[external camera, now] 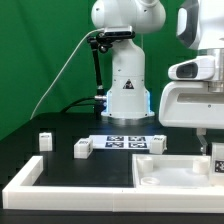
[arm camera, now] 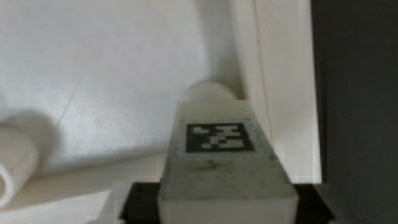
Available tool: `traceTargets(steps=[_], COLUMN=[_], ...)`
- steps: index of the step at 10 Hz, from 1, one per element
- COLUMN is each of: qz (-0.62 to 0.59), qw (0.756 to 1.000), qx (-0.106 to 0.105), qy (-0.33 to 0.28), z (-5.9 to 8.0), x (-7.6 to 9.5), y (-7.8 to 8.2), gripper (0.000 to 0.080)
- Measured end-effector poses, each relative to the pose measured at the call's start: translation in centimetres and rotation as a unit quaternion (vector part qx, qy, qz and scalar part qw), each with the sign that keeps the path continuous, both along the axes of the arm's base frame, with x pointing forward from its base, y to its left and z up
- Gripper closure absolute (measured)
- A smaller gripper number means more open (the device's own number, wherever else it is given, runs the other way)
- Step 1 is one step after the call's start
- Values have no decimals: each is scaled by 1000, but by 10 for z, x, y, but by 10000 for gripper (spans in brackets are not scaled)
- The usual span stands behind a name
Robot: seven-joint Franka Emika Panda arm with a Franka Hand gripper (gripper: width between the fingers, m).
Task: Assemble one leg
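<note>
My gripper (arm camera: 217, 203) is shut on a leg (arm camera: 219, 135), a short white square post with a black-and-white tag on the side facing the camera; dark fingers (arm camera: 146, 200) press both its flanks. The leg's far end stands over the large white panel (arm camera: 107, 70), close to its raised rim (arm camera: 276, 60). I cannot tell whether it touches the panel. In the exterior view my gripper (external camera: 211, 150) hangs at the far right over the panel (external camera: 170, 168), and the held leg (external camera: 218, 163) is partly cut off by the frame edge.
Two loose legs (external camera: 44, 140) (external camera: 83, 148) lie on the black table at the exterior view's left. The marker board (external camera: 132, 143) lies before the robot base. A long white L-shaped bar (external camera: 50, 185) runs along the front. A round boss (arm camera: 15, 150) rises from the panel.
</note>
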State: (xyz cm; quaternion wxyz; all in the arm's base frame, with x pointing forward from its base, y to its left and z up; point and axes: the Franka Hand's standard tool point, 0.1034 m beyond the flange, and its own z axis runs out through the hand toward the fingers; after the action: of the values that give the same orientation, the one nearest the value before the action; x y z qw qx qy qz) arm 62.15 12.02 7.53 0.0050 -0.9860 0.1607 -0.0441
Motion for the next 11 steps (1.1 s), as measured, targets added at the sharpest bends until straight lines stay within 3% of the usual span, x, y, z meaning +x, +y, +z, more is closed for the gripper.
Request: traceTargets(steps=[7, 8, 9, 10, 11], qz=[-249, -248, -248, -248, -248], qw=[968, 969, 969, 969, 969], qx=[-8, -8, -8, -8, -8], qy=[-6, -6, -6, -6, -6], z=[0, 0, 0, 0, 0], x=[-5, -5, -5, -5, -5], y=[-38, -38, -38, -38, -38], gripper=[494, 361, 361, 233, 167])
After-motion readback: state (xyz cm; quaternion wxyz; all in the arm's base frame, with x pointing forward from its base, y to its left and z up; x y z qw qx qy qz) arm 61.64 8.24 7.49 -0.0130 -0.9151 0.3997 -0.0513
